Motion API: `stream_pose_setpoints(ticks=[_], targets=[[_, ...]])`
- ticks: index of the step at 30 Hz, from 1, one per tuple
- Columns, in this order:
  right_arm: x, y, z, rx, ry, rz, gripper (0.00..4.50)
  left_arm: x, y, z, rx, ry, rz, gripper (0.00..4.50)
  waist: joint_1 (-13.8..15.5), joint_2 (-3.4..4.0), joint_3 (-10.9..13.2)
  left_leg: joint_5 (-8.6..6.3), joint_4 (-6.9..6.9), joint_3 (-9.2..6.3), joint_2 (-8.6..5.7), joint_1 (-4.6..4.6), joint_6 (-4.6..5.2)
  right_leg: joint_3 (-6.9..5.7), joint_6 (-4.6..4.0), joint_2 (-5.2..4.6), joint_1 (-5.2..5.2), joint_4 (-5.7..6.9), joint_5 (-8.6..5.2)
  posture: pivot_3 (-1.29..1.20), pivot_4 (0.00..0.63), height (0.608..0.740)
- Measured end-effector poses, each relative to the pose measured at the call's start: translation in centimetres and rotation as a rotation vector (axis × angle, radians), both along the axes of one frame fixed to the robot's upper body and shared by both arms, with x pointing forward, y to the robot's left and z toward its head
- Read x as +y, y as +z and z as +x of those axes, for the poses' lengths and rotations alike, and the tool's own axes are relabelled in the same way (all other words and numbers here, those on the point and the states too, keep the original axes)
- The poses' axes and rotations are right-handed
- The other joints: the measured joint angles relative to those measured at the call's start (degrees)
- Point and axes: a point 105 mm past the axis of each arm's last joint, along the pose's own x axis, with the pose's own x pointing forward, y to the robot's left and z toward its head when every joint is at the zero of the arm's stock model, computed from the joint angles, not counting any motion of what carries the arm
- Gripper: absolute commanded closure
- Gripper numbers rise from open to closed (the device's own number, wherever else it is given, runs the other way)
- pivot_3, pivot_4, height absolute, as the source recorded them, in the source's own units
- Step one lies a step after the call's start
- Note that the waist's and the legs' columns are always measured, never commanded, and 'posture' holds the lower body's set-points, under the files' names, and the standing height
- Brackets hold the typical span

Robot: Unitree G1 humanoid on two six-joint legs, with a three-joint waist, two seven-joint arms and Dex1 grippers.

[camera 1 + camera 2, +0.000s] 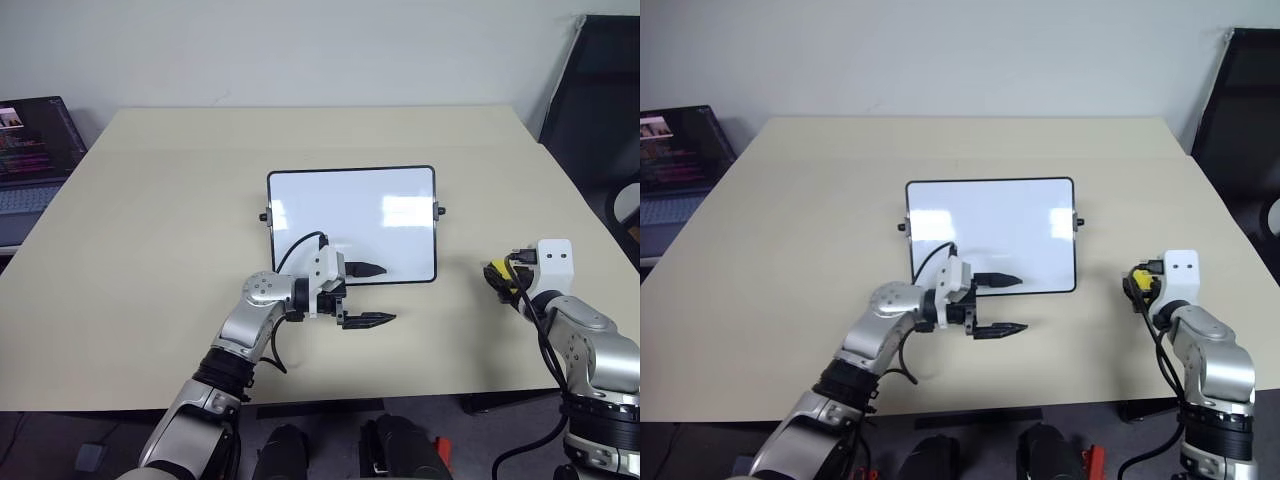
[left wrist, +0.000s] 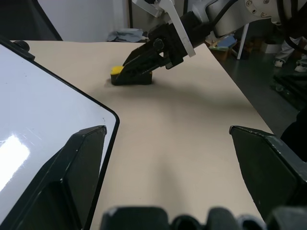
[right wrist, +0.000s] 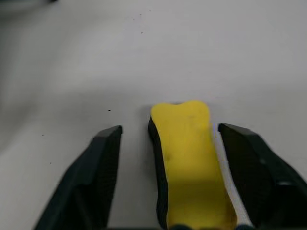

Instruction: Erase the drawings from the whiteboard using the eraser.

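The whiteboard [image 1: 350,215] lies flat at the middle of the table, its visible face plain white with glare; the drawings are out of view. My left gripper [image 1: 388,293] stands open at the board's near edge, pointing right, one finger over the frame and the other over bare table. The yellow eraser [image 3: 187,158] with its black underside rests on the table to the right of the board. My right gripper [image 3: 170,130] is open around it, with a gap on one side and the other finger close against it. The left wrist view also shows the eraser [image 2: 117,72] under those fingers.
An open laptop [image 1: 30,150] sits off the table's far left corner. A black chair [image 1: 600,100] stands at the far right. The beige table [image 1: 150,250] has bare surface to the left of the board and behind it.
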Motion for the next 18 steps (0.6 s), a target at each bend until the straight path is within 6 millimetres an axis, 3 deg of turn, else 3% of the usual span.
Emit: stream_pose_setpoints(ticks=[10, 14, 18], targets=[[-0.6, 0.8, -0.3, -0.041, -0.024, -0.06, 0.04, 0.4, 0.0, 0.6, -0.02, 0.073, 0.007, 0.0, 0.1, 0.01, 0.0, 0.0, 0.0, -0.02, 0.01, 0.0, 0.0, 0.03, 0.0, 0.0, 0.0, 0.0, 0.0, 0.0, 0.15, 0.74], [-0.6, 1.7, -2.1, -0.129, -0.019, -0.14, 0.04, 3.1, -0.8, 2.2, -0.028, 0.325, -0.009, 0.0, 0.0, 0.03, 0.0, 0.0, -0.04, -0.06, 0.07, 0.01, 0.0, 0.12, 0.0, 0.0, 0.0, -0.02, -0.01, 0.0, 0.15, 0.74], [-0.8, 1.2, -4.2, -0.182, -0.062, -0.196, 0.04, 5.7, -2.1, 2.1, 0.023, 0.555, -0.056, 0.0, 0.1, 0.03, 0.0, 0.0, 0.0, -0.08, 0.06, 0.02, -0.01, 0.1, 0.0, -0.05, 0.0, -0.01, -0.01, 0.0, 0.15, 0.74]])
